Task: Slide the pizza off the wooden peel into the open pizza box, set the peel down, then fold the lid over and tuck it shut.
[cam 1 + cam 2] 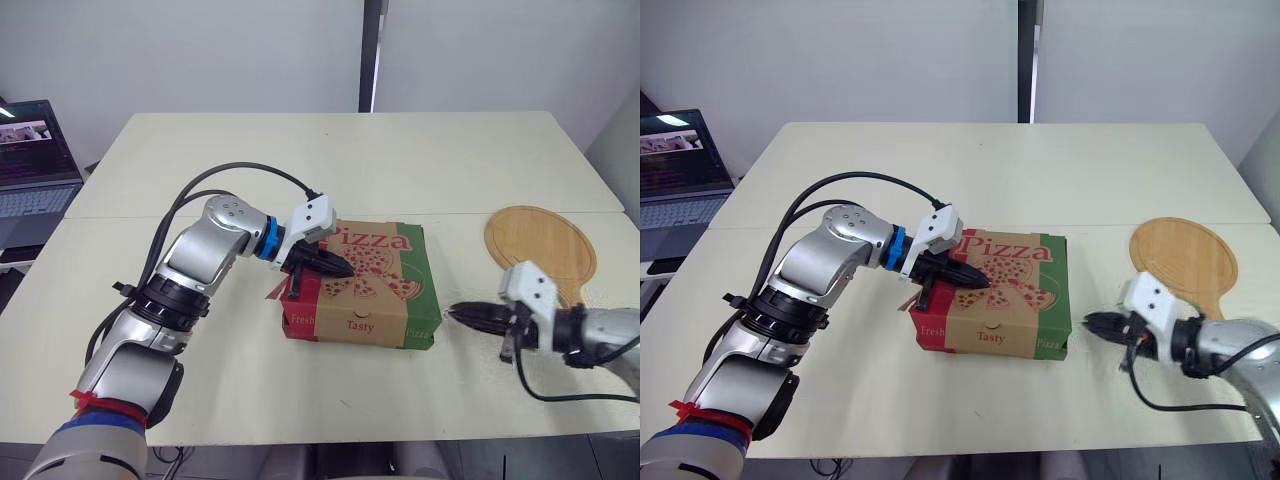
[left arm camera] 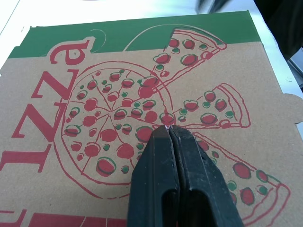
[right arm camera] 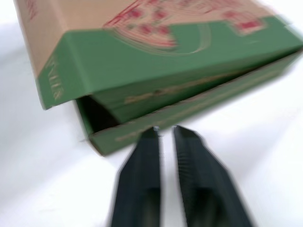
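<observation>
The pale cream worktop carries a square brown cardboard pizza box printed in red and green. Its lid is folded over. The pizza cannot be seen and is presumably inside. On the box's right side the green lid flap sits outside the wall with a dark gap at the corner, so the tuck looks unfinished.

The round wooden peel lies flat to the right of the box, apart from it and bare. It looks set down out of the way of the closing work.

The left pincer is closed tight and holds nothing. Its tip rests on the middle of the lid, probably to pin it down. The right pincer is empty, its fingers almost together. It points at the box's right side just beside the loose flap, likely to push it in.

The lid reads "Pizza" in red, and the front wall reads "Fresh" and "Tasty". The green flap's lettering reads "Pizza".
</observation>
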